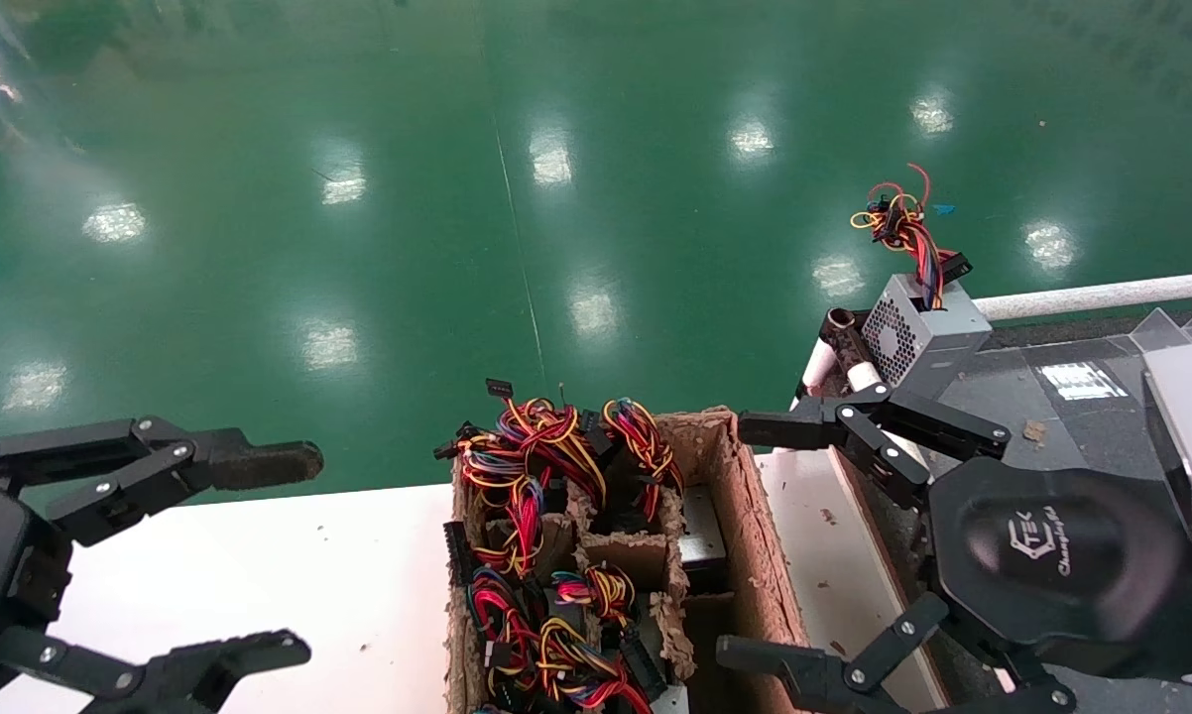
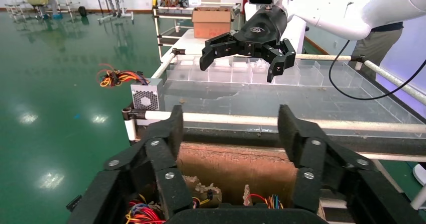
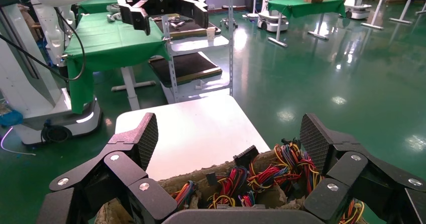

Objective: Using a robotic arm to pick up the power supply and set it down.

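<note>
One power supply shows only as a grey metal face (image 1: 702, 526) deep in the right-hand compartment of a worn cardboard carton (image 1: 755, 535); its fan side is hidden. Red, yellow and black wire bundles (image 1: 546, 446) spill over the carton's other compartments. My right gripper (image 1: 745, 540), black with a white logo on its palm, hovers open at the carton's right side, one finger on either side of that compartment. In the right wrist view its fingers (image 3: 145, 138) frame the wires (image 3: 271, 171). My left gripper (image 1: 298, 555) hangs open over the white table, left of the carton.
Another grey power supply with a honeycomb-mesh side (image 1: 913, 332) and a wire tuft (image 1: 903, 223) stands on the dark belt (image 1: 1042, 416) at the right, behind a white rail (image 1: 1102, 295). The white table (image 1: 259, 565) lies left of the carton, with green floor beyond.
</note>
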{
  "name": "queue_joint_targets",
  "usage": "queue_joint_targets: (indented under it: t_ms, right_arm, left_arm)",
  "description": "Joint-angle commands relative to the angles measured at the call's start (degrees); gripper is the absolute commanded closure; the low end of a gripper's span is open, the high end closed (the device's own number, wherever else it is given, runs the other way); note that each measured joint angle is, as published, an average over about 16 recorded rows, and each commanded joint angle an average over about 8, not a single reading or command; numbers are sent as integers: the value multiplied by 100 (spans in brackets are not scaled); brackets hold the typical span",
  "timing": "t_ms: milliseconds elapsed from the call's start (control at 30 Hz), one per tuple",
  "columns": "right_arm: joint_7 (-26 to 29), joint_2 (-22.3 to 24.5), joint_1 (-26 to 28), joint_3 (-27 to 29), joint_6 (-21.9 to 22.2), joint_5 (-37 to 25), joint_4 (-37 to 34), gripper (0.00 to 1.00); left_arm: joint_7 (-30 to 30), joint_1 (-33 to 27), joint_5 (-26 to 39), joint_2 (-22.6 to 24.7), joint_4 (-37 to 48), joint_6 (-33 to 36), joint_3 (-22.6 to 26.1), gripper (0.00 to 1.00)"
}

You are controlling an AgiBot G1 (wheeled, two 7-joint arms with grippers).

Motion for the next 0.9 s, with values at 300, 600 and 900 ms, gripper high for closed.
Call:
queue_joint_targets:
  t_ms: [300, 600, 900]
  right_arm:
    - [0, 0, 0, 0, 0, 0, 0, 0]
    - [0, 0, 0, 0, 0, 0, 0, 0]
    - [0, 0, 0, 0, 0, 0, 0, 0]
  left_arm:
    - [0, 0, 0, 0, 0, 0, 0, 100]
    - [0, 0, 0, 0, 0, 0, 0, 100]
    - [0, 0, 0, 0, 0, 0, 0, 100]
